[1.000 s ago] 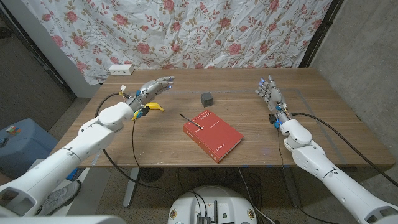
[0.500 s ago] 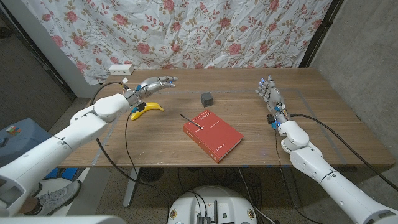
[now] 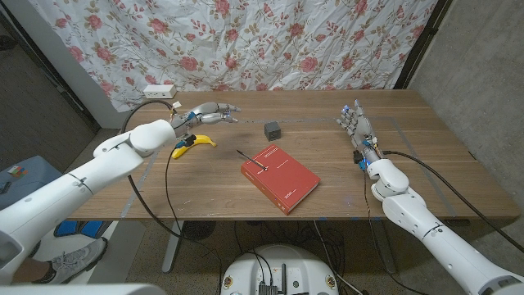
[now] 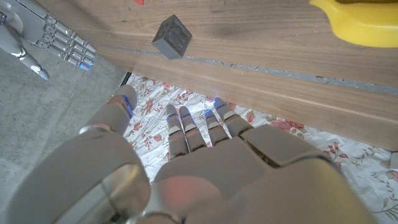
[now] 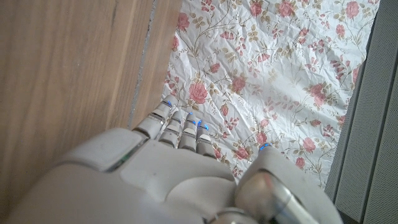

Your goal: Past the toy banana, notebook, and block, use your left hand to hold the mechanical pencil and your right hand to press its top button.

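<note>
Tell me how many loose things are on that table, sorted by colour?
Yellow: 1, the banana
Red: 1, the notebook
Grey: 1, the block
Dark: 1, the pencil, lying partly on the notebook's corner
White: 1, the power strip at the far edge
Total: 5

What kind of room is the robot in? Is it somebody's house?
Probably a makeshift robot test room, not a home. A flowery sheet hangs as a backdrop over bare concrete walls, and a plain wooden table holds a few practice things: a toy banana, a red notebook, a small block.
</note>
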`<state>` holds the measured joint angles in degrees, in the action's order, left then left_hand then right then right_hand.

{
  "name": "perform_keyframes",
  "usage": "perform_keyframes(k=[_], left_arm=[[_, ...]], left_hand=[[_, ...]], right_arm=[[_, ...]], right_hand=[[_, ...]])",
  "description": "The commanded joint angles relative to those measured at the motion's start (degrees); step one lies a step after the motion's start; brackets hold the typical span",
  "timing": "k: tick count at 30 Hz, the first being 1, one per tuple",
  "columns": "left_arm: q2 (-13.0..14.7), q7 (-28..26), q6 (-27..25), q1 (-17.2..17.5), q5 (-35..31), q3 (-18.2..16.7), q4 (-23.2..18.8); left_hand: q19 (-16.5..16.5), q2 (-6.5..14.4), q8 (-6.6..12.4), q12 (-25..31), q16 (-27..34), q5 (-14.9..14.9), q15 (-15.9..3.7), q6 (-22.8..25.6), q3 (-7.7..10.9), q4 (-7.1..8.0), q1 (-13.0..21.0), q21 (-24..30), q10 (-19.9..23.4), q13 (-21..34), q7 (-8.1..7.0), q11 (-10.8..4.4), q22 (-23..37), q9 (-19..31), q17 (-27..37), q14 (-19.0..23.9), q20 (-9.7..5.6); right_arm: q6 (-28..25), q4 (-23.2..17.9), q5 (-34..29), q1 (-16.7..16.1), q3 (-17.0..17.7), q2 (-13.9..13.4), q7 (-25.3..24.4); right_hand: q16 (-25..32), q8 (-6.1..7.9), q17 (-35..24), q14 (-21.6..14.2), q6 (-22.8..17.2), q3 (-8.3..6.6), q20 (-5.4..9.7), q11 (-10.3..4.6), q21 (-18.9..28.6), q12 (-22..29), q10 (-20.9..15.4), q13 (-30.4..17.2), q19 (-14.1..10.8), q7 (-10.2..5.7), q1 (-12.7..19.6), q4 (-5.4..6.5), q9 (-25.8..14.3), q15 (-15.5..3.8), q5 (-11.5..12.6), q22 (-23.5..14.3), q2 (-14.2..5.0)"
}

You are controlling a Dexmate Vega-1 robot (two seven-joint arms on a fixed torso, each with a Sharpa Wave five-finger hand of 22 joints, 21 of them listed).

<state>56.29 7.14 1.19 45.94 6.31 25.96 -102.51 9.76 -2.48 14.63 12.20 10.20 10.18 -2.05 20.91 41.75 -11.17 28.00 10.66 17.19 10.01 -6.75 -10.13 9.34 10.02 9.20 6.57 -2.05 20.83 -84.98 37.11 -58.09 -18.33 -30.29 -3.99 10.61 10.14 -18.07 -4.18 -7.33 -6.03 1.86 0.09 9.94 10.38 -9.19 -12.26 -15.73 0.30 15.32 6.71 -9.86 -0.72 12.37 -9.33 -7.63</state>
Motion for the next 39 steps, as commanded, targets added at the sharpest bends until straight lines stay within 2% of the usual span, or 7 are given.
perform_keyframes(k=[1, 14, 24, 27, 30, 34, 39], left_arm=[[1.6, 3.8, -2.4, -4.0, -9.2, 2.7, -2.9], [3.9, 10.7, -6.9, -7.6, -19.1, 5.0, -8.2], [5.1, 15.1, -5.2, -9.4, -25.7, 6.3, -9.9], [5.1, 16.9, -4.8, -10.4, -29.4, 7.2, -10.6], [4.7, 18.6, -3.6, -11.3, -31.3, 7.8, -10.3], [4.2, 20.7, -1.9, -12.4, -33.7, 8.5, -9.9], [3.7, 23.4, -0.1, -13.5, -36.2, 8.9, -9.6]], left_hand=[[0.6, -0.2, 0.26, -0.2, -0.1, 0.3, -5.67, 0.8, -0.4, 0.08, 1.0, -0.2, 0.8, 0.1, -0.26, -0.02, 0.0, 0.1, 0.2, 0.4, -6.76], [0.9, -2.4, 0.28, -0.4, -0.1, 0.3, -6.67, 2.3, -1.33, 0.04, 4.8, -0.2, 2.6, 0.1, -2.17, -1.78, 0.0, 0.1, 0.2, 0.8, -7.6], [2.0, -4.1, 0.45, -0.7, -0.1, 0.4, -7.49, 3.6, -1.99, 0.04, 7.5, 0.0, 3.4, 0.1, -3.37, -2.06, 0.0, 0.1, 0.2, 1.6, -8.02], [5.1, -5.9, 0.44, -0.9, 0.1, 0.2, -9.09, 4.7, -3.11, 0.17, 10.9, 0.6, 4.2, 0.1, -4.05, -2.18, 0.1, 0.1, 0.3, 3.1, -8.67], [5.6, -6.4, 0.44, -1.0, 0.0, 0.1, -9.42, 5.1, -3.68, 0.23, 12.1, 0.5, 4.5, 0.1, -4.64, -2.31, 0.1, 0.1, 0.3, 3.5, -8.9], [4.4, -6.9, 0.15, -1.1, -0.4, -0.1, -9.35, 5.3, -5.09, 0.46, 14.1, -0.2, 4.9, 0.1, -4.6, -2.33, 0.1, 0.2, 0.3, 2.5, -9.16], [1.7, -7.5, -0.67, -1.5, -0.5, -0.5, -9.56, 4.8, -8.7, 0.93, 15.3, -0.6, 4.7, 0.1, -4.34, -2.29, 0.2, 0.2, 0.3, 0.3, -8.81]], right_arm=[[1.0, 0.8, 5.1, -1.2, 2.1, 1.3, 2.2], [2.2, 1.9, 5.5, -1.2, 2.7, 1.6, 2.7], [2.6, 1.4, 4.9, -1.7, 2.8, 1.6, 2.0], [2.5, 0.8, 4.7, -2.2, 2.9, 1.5, 1.4], [2.5, 0.4, 4.7, -2.5, 3.0, 1.5, 1.1], [2.5, 0.1, 4.3, -2.7, 2.9, 1.5, 0.5], [2.2, -0.2, 3.9, -2.7, 2.9, 1.5, -0.3]], right_hand=[[0.4, -0.28, 0.1, -0.3, 0.5, -0.15, 0.03, 0.07, 0.0, 0.0, 0.3, 0.1, 0.4, 0.12, -0.6, 0.03, -0.1, 0.46, 0.5, -0.2, 0.12], [0.5, 0.03, 0.4, -0.4, 0.2, -0.12, -0.05, 0.08, 0.2, 0.1, 0.3, 0.5, 0.5, -0.16, -0.9, -0.02, -0.1, 0.33, 0.5, -0.1, 0.27], [0.5, 0.21, 0.8, -0.4, 0.1, -0.3, 0.01, 0.05, 0.4, 0.2, 0.2, 0.8, 0.5, -0.29, -1.0, -0.19, -0.1, 0.25, 0.5, -0.1, 0.2], [0.5, 0.22, 0.9, -0.5, 0.1, -0.34, -0.02, -0.01, 0.4, 0.2, 0.2, 0.9, 0.5, -0.32, -1.0, -0.22, -0.1, 0.27, 0.5, -0.1, 0.18], [0.6, 0.27, 1.0, -0.5, 0.0, -0.38, -0.03, 0.0, 0.4, 0.3, 0.1, 0.9, 0.4, -0.29, -1.0, -0.26, -0.1, 0.29, 0.6, -0.1, 0.16], [0.6, 0.3, 1.1, -0.4, -0.1, -0.46, -0.04, -0.01, 0.5, 0.2, 0.2, 1.0, 0.4, -0.31, -1.0, -0.32, -0.1, 0.2, 0.6, -0.1, 0.14], [0.6, 0.34, 1.3, -0.6, -0.1, -0.55, -0.21, 0.09, 0.5, 0.3, 0.1, 1.1, 0.4, -0.36, -1.0, -0.39, -0.1, 0.31, 0.6, -0.1, 0.09]])
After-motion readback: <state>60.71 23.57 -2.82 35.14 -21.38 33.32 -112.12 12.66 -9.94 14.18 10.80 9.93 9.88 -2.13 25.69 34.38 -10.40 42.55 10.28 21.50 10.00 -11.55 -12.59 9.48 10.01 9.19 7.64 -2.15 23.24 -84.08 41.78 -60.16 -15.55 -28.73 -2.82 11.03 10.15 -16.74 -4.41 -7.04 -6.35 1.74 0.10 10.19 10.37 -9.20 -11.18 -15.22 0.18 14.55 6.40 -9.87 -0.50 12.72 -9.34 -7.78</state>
